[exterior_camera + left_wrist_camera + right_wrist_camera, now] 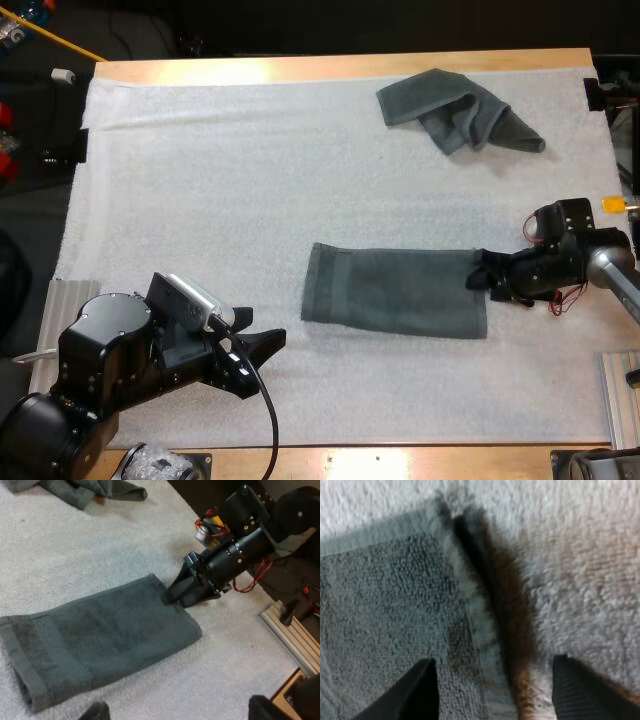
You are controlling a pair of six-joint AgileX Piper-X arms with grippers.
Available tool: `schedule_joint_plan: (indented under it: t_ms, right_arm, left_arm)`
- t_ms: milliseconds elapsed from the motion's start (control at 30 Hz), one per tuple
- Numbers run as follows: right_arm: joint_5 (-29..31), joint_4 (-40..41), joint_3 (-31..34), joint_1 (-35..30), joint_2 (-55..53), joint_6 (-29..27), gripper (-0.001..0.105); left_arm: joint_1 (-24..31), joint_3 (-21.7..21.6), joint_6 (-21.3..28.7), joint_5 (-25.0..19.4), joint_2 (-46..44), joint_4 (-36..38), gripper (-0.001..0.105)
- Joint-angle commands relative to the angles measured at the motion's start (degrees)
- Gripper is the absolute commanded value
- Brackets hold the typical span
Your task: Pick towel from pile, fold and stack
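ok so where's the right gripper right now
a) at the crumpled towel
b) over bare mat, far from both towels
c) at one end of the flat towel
C: the right gripper sits at the end of the flat towel nearest its own arm, its fingers apart across that edge. The crumpled towel lies well apart from it, farther back.

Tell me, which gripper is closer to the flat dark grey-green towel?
Right. The right gripper straddles an edge of the flat dark grey-green towel; the left gripper sits apart, beyond its opposite end.
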Motion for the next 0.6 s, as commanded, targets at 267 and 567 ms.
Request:
schedule_joint_plan:
  t_ms: [267, 567]
  right_arm:
    - [-1.39, -2.43, -0.05, 5.47, 3.23, 2.68, 0.052]
    - [0.45, -2.16, -0.05, 7.77, 3.56, 3.99, 0.044]
  left_arm:
    - [-0.03, -0.21, -0.57, 0.37, 0.03, 0.12, 0.056]
    - [-0.03, -0.21, -0.57, 0.37, 0.03, 0.12, 0.056]
